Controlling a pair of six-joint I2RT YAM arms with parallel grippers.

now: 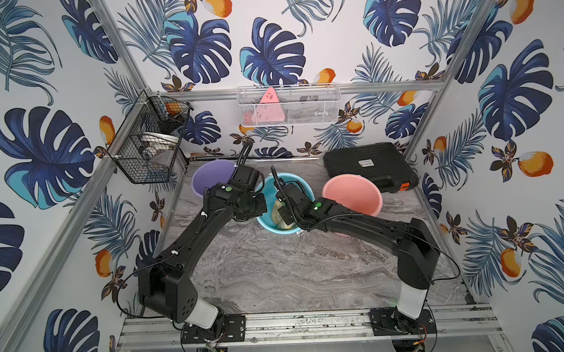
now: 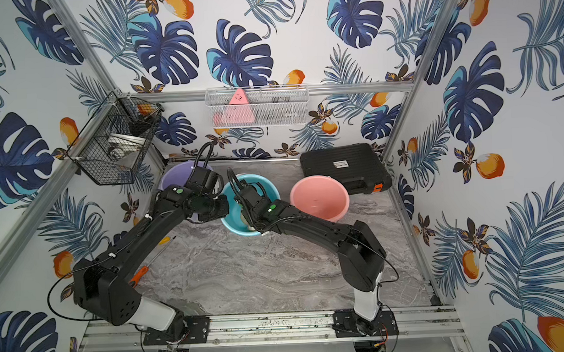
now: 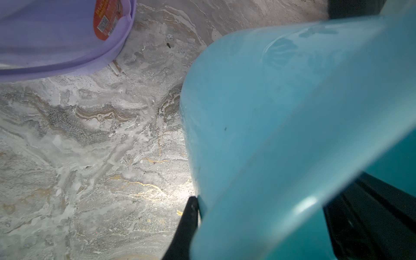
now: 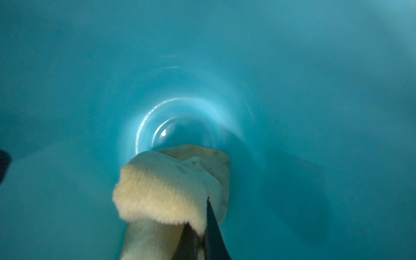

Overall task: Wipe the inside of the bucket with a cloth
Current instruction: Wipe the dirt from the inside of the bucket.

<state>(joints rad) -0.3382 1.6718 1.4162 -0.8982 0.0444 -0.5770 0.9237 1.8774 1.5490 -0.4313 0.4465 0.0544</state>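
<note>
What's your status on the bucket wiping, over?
Left tool shut on blue bucket rim. Right tool shut on cloth, down inside it. Purple bucket and pink bucket beside, not in the way.

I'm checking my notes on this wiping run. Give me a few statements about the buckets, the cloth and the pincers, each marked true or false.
1. The cloth is inside the blue bucket. True.
2. The right pincer is open and empty. False: it is shut on the cloth.
3. The left pincer grips the purple bucket. False: it is clamped on the blue bucket's rim; the purple bucket stands apart.
4. A black case lies behind the pink bucket. True.
</note>
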